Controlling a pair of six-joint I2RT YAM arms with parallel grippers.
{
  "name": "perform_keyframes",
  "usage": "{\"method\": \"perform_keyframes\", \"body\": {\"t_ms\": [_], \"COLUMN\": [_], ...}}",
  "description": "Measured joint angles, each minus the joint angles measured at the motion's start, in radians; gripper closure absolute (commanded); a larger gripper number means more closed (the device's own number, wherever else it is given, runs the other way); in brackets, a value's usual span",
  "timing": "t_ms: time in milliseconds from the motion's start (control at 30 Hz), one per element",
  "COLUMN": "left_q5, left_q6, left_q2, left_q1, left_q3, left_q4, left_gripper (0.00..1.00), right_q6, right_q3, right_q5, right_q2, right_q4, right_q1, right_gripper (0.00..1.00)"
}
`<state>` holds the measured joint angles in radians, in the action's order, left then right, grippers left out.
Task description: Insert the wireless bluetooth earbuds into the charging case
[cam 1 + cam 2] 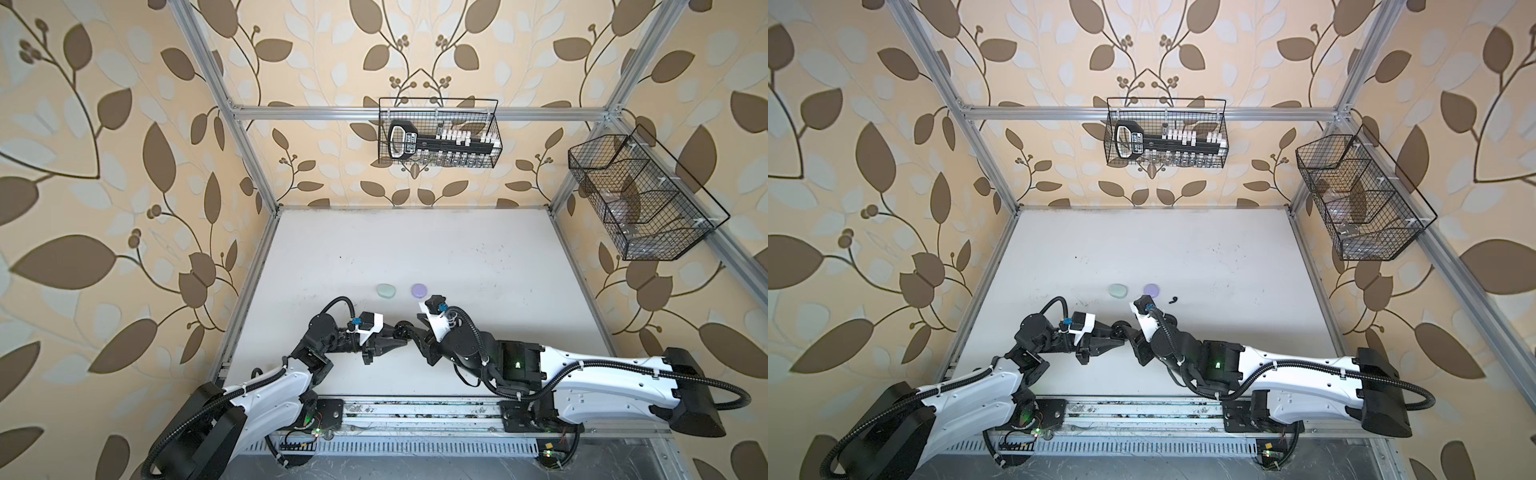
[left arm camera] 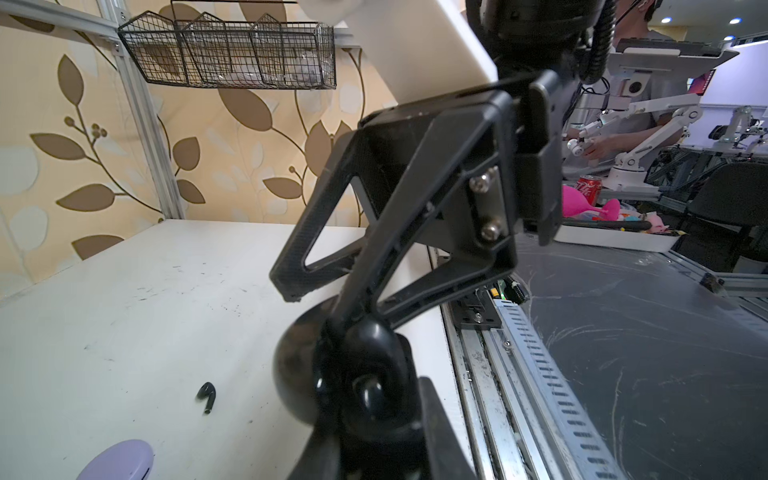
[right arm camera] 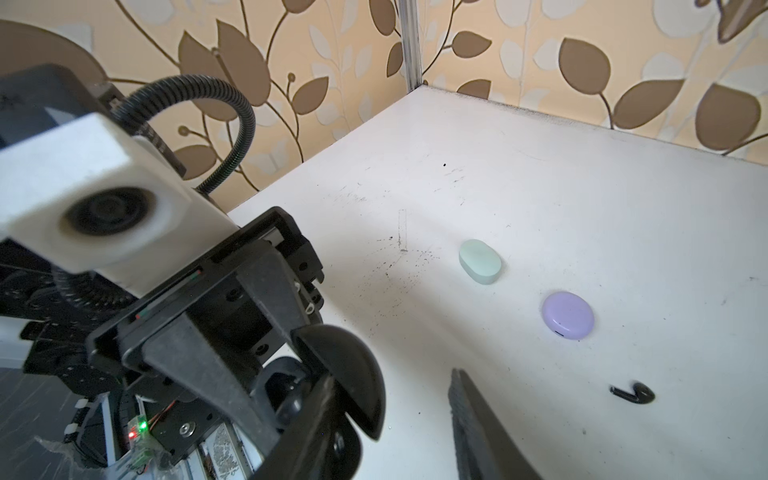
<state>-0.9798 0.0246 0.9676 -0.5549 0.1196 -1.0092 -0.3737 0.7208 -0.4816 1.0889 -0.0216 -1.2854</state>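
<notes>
**Meeting at mid-table:** your left gripper (image 1: pixel 398 335) holds the open black charging case (image 2: pixel 299 374), fingers clamped on it. The case appears clear of the table (image 1: pixel 415 249), with its lid swung back so the wells face the other arm. Your right gripper (image 2: pixel 318 309) meets it with fingers apart and nothing between them.

A glossy shape in the well reads as one black earbud seated, though the view is too tight to be sure. The loose black earbud (image 3: pixel 633 392) lies on the table near the lilac case (image 3: pixel 567 315), on its right-arm side. The mint case (image 3: pixel 480 262) sits beside the lilac one. Both are closed and set back, likely to leave the middle free. No lilac or mint earbuds show.

Your left arm comes in low from its side, forearm near level and fingers pointing toward the centre. Your right arm stretches across from its base, wrist cocked so the fingers slant onto the case.
</notes>
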Motion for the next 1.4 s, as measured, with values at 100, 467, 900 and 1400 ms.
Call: {"method": "perform_keyframes", "body": {"t_ms": [100, 467, 900, 1400], "left_q5": [-0.018, -0.038, 0.143, 0.177], "left_q6": [0.003, 0.011, 0.078, 0.005], "left_q2": [0.009, 0.022, 0.135, 0.351], "left_q1": [0.0, -0.001, -0.002, 0.112], "left_q3": [0.007, 0.023, -0.001, -0.028], "left_q4": [0.014, 0.024, -0.018, -0.305], "left_gripper": [1.0, 1.0, 1.0, 1.0], "right_q6": [0.005, 0.008, -0.25, -0.31], "right_q3": [0.0, 0.039, 0.04, 0.427], "right_q5": [-0.001, -0.018, -0.066, 0.156], "right_q2": [-0.002, 0.014, -0.174, 0.719], "right_q4": [0.01, 0.046, 0.163, 0.377], "right_q1": [0.0, -0.005, 0.41, 0.637], "right_gripper": [0.46, 0.47, 0.5, 0.52]}}
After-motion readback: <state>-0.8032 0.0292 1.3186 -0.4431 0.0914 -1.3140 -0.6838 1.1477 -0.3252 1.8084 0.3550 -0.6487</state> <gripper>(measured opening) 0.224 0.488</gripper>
